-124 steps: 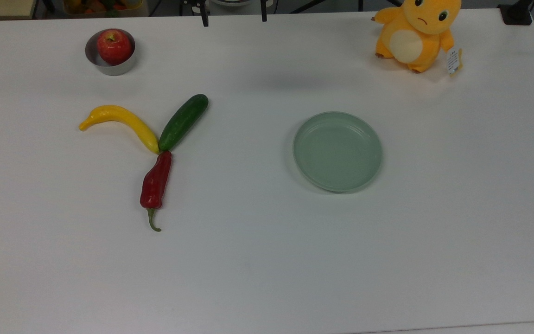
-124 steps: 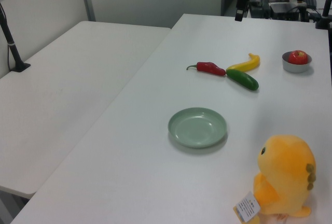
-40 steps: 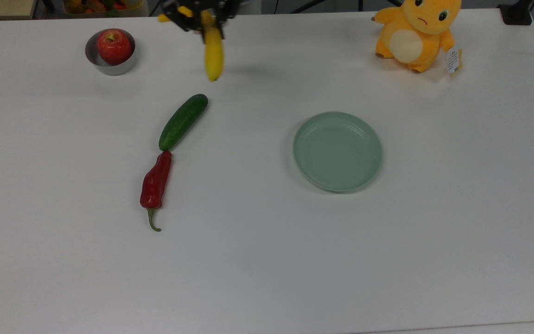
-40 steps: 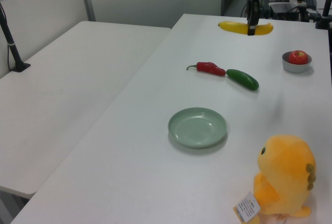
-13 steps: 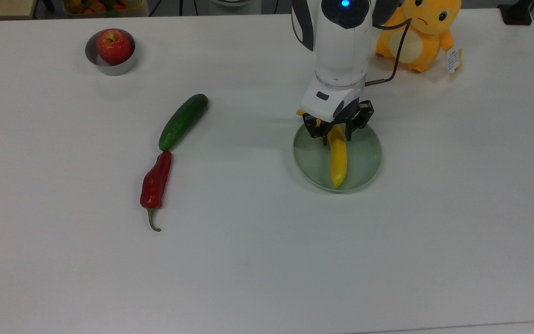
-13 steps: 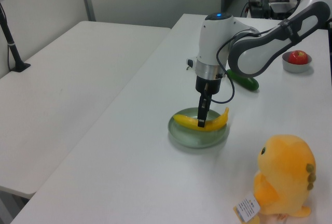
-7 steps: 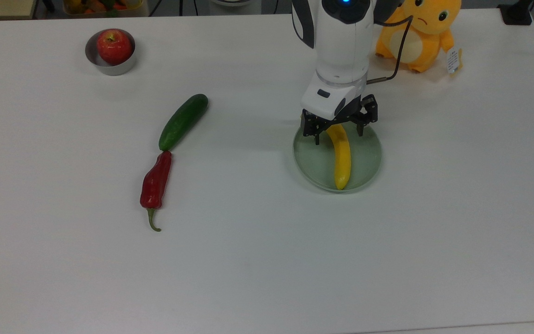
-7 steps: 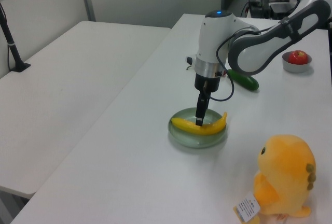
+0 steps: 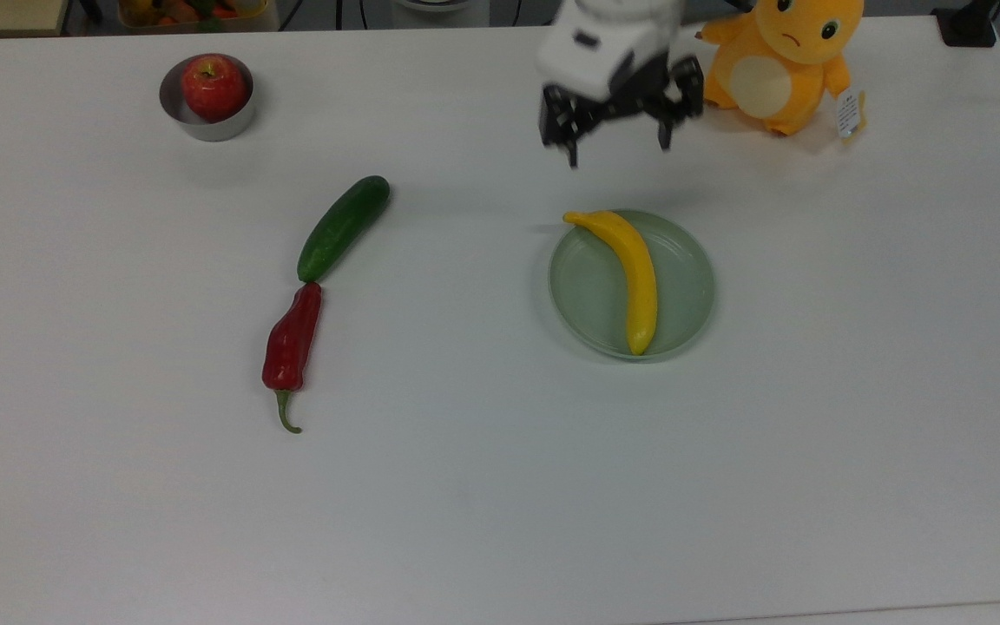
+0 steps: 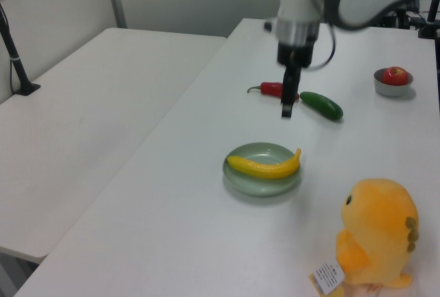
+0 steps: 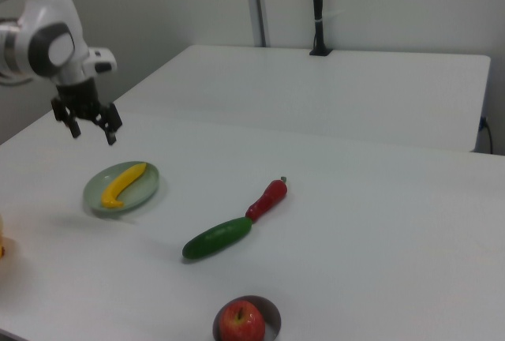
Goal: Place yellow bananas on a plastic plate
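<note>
Banana (image 9: 635,278) lies inside the plastic plate (image 9: 683,260), its stem end resting over the rim. Above the plate hangs the gripper (image 9: 617,154), fingers spread wide and holding nothing. Cucumber (image 9: 343,227) and red chili (image 9: 292,345) lie end to end on the table (image 9: 500,486).
</note>
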You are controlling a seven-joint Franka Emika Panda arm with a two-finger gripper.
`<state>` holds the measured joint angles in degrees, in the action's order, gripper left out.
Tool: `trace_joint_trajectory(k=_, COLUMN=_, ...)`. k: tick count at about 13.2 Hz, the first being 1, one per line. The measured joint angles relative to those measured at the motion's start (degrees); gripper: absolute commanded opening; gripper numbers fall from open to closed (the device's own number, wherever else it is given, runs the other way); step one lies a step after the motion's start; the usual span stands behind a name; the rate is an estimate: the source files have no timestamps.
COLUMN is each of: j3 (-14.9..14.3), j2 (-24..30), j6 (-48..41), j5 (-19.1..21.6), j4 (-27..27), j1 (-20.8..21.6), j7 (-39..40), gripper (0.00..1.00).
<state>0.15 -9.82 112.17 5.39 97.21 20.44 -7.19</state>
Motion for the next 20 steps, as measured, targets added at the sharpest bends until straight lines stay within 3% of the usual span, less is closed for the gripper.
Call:
trace_joint_trajectory(k=4, j3=-1.0, j2=9.5, j6=-11.4, j5=0.0, j4=-0.4, j1=-5.5, j7=0.0, gripper=1.00)
trace_joint_trajectory(k=9, j3=-4.5, j2=14.2, j6=-23.0, j5=0.0, j4=-2.7, j1=-9.8, j7=0.0, gripper=1.00)
trace_joint_trajectory(k=14, j3=-5.1, j2=13.5, j6=-22.5, j5=-0.6, j4=-2.7, j1=-12.0, j7=-0.7, gripper=1.00)
trace_joint_trajectory(k=20, j3=-5.0, j2=10.8, j6=-11.9, j5=-1.6, j4=-2.6, j1=-12.8, j7=4.8, gripper=1.00)
